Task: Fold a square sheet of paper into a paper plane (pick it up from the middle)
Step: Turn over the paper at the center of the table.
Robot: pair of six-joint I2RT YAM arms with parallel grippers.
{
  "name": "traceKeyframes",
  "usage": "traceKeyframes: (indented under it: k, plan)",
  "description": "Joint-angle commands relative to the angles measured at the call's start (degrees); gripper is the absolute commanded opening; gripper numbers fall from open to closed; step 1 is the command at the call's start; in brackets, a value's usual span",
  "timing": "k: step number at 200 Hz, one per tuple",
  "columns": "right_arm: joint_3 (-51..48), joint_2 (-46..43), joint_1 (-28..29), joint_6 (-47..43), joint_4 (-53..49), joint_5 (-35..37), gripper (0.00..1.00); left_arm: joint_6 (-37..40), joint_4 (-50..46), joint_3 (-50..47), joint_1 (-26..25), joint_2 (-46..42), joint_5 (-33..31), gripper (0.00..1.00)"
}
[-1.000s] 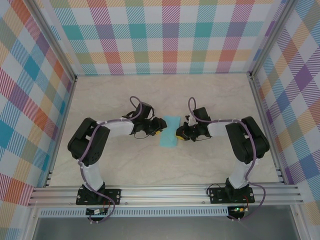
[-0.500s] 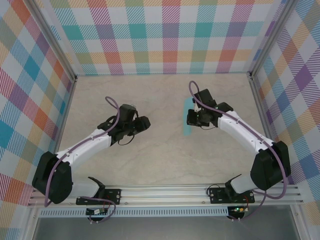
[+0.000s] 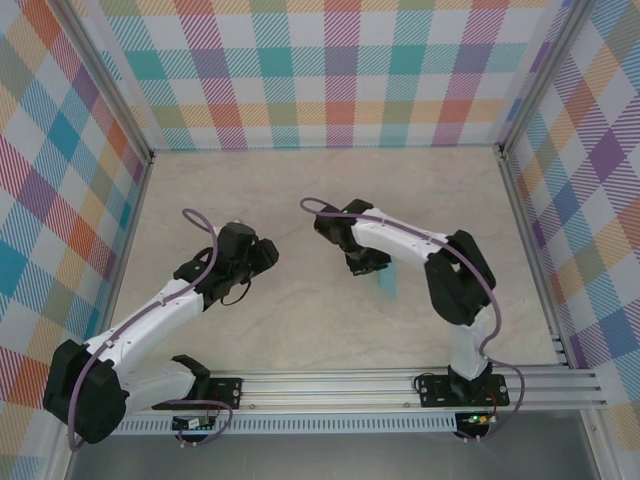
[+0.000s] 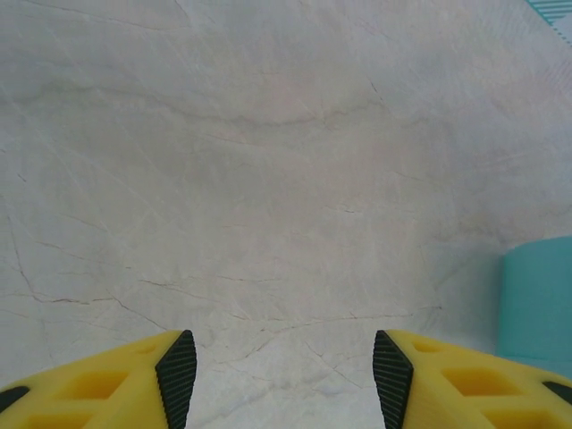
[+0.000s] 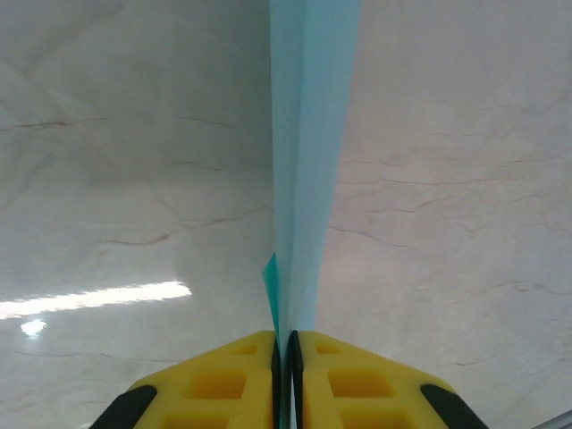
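Observation:
My right gripper (image 5: pixel 284 344) is shut on the paper plane (image 5: pixel 308 134), a narrow, layered fold of light turquoise paper running straight out from the jaws, edge-on to the camera. In the top view the right gripper (image 3: pixel 366 264) hangs over the middle of the table, and the paper plane (image 3: pixel 388 284) shows as a thin turquoise sliver just right of it. My left gripper (image 3: pixel 262 254) is apart from it to the left. In the left wrist view the left gripper (image 4: pixel 284 375) stands open over bare table, with a turquoise patch (image 4: pixel 536 304) at the right edge.
The marbled tabletop (image 3: pixel 300 330) is walled by plaid panels (image 3: pixel 330 70) at the back and both sides. An aluminium rail (image 3: pixel 330 385) with both arm bases runs along the near edge.
The right arm lifted the paper off the table, then turned its gripper. The left arm let go and drew back to the left.

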Motion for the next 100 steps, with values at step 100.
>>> traceKeyframes:
  k: [100]
  plan:
    - [-9.6, -10.6, -0.2, 0.7, 24.9, -26.3, 0.47, 1.4, 0.8, -2.0, 2.1, -0.1, 4.7, 0.68]
